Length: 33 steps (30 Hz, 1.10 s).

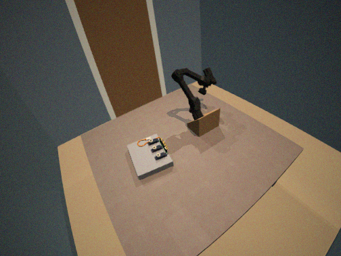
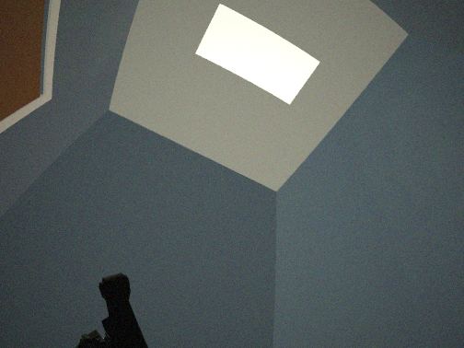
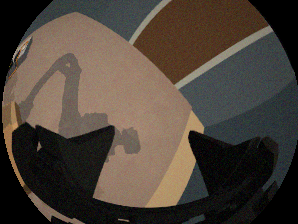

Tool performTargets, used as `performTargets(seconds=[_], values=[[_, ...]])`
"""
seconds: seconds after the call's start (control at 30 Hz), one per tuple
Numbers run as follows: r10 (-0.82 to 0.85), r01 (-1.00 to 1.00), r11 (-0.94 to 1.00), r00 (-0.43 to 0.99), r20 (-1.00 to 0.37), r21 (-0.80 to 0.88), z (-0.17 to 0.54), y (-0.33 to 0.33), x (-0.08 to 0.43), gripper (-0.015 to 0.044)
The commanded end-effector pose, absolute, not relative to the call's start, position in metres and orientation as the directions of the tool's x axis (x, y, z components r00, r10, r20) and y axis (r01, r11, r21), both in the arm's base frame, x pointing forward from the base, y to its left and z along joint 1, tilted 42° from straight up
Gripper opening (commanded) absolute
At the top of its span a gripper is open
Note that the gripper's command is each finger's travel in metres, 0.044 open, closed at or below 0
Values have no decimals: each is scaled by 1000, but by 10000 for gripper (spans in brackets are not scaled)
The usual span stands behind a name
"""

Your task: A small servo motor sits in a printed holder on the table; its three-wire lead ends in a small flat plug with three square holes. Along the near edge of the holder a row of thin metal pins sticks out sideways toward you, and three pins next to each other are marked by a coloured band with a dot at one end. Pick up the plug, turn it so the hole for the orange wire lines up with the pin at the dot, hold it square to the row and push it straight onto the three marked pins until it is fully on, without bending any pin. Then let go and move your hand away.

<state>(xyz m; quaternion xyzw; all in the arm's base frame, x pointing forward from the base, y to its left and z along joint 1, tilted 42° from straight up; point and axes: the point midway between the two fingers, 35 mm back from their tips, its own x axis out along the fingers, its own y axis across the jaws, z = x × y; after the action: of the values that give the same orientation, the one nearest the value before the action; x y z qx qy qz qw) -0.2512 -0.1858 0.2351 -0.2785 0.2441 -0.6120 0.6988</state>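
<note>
The grey holder (image 1: 143, 160) lies on the table, with three dark servo-like blocks on it. An orange lead (image 1: 138, 144) loops over its far left corner. The row of yellowish pins (image 1: 164, 145) runs along the holder's edge facing the arm's side. The plug, the coloured band and the dot are too small to make out. A sliver of the holder shows at the left rim of the wrist view. My gripper (image 1: 203, 91) (image 3: 153, 133) is open and empty, raised above the table on the far side of the arm's base, well away from the holder.
An upright wooden panel (image 1: 210, 123) stands by the arm's base, between the base and the near side of the table. A mat (image 1: 189, 200) covers much of the wooden table (image 1: 76, 203). The exterior view shows mostly walls, ceiling and part of the dark arm (image 2: 121, 318).
</note>
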Motion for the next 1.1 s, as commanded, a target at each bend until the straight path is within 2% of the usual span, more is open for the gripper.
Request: performTargets(seconds=[0.0,0.33,1.07], values=[[-991,720,95,131,0,-687,235,-186,-251,374],[-991,730,100,134,-2,-676,236,-192,-248,115],[-991,737,105,135,-6,-668,240,-208,-244,115]])
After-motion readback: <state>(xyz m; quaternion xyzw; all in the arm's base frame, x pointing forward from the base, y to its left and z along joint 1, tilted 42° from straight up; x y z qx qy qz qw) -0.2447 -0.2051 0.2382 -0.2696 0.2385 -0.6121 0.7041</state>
